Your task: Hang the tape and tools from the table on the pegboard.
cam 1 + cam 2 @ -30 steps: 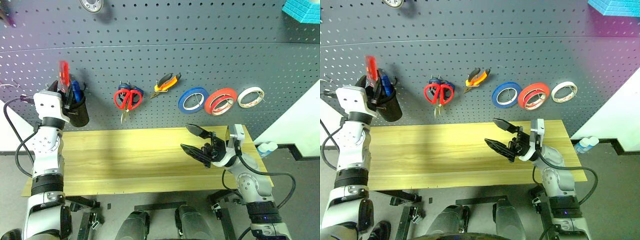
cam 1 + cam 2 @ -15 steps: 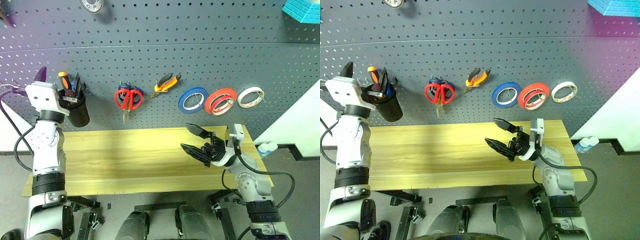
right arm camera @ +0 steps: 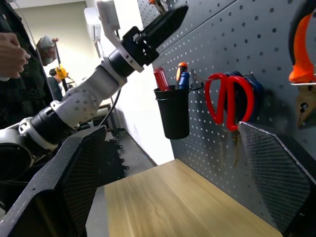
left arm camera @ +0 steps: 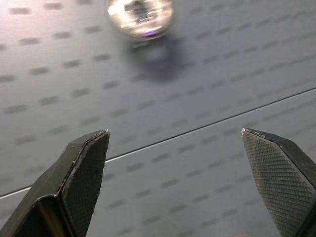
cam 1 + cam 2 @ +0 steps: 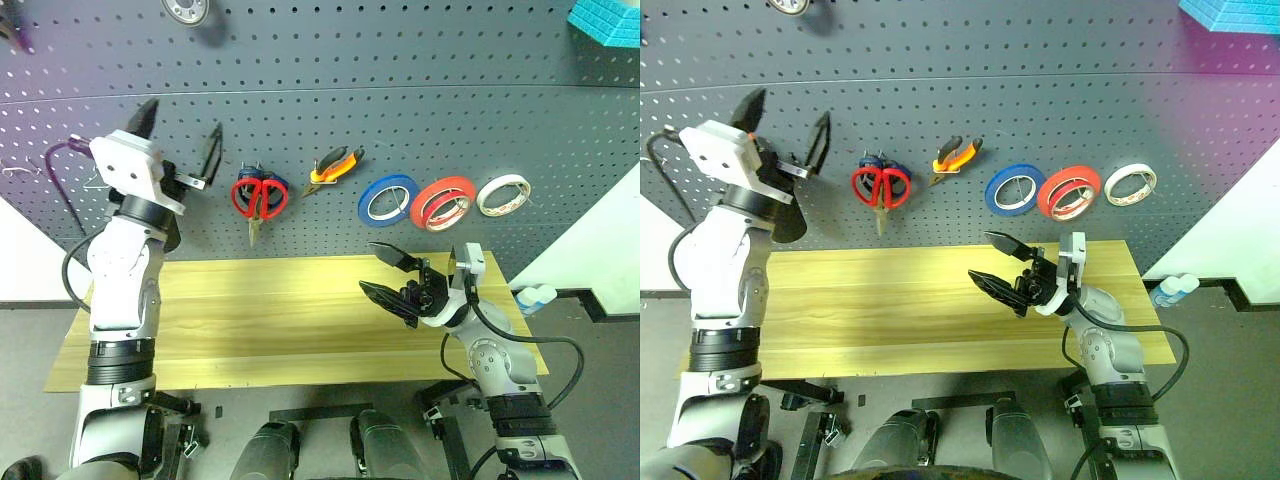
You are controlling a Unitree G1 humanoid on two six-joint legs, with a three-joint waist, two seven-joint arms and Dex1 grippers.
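Tools hang mid-left on the pegboard [image 5: 420, 120]: red-handled scissors [image 5: 259, 198], pliers [image 5: 333, 166]. Rigid, slick steel; you take handles. Left gripper [image 5: 178, 140] and right gripper [image 5: 392, 274] both gape empty.

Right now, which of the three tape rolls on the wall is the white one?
The white tape roll is the one at the right end of the row on the pegboard. The red roll hangs in the middle, the blue roll on the left.
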